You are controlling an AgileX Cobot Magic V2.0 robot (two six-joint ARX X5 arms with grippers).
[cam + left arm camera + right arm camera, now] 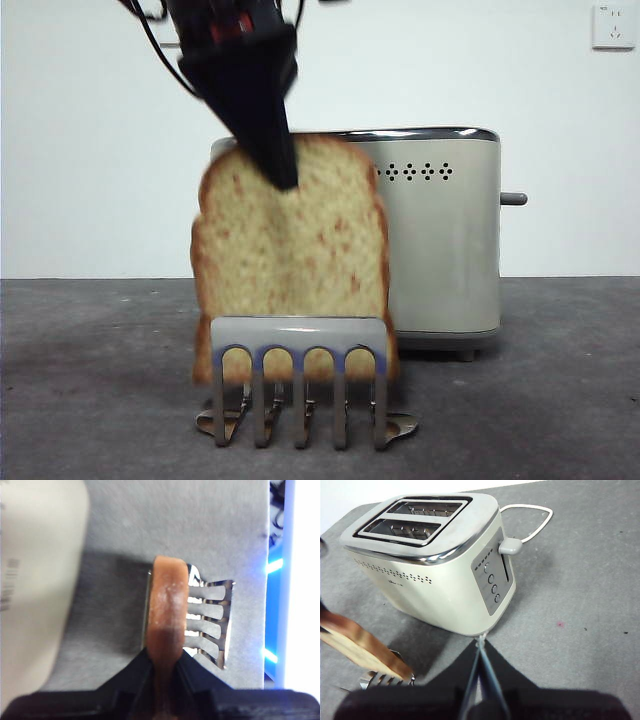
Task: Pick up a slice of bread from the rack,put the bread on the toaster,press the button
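One slice of bread (290, 255) stands upright at the centre of the front view, its lower edge still down among the loops of the single silver toast rack (300, 385) at lower centre. The left tool (162, 667) comes in from the upper left of that frame and pinches the slice by its top crust, a grip that suits lifting it straight up out of the dividers. One cream toaster (440, 240) waits behind on the right, its two slots open upward and one grey lever (512, 199) jutting from its narrow end. The right tool (481, 655), pressed together and empty, hangs over the grey surface (580, 605) near that lever, probably ready to press.
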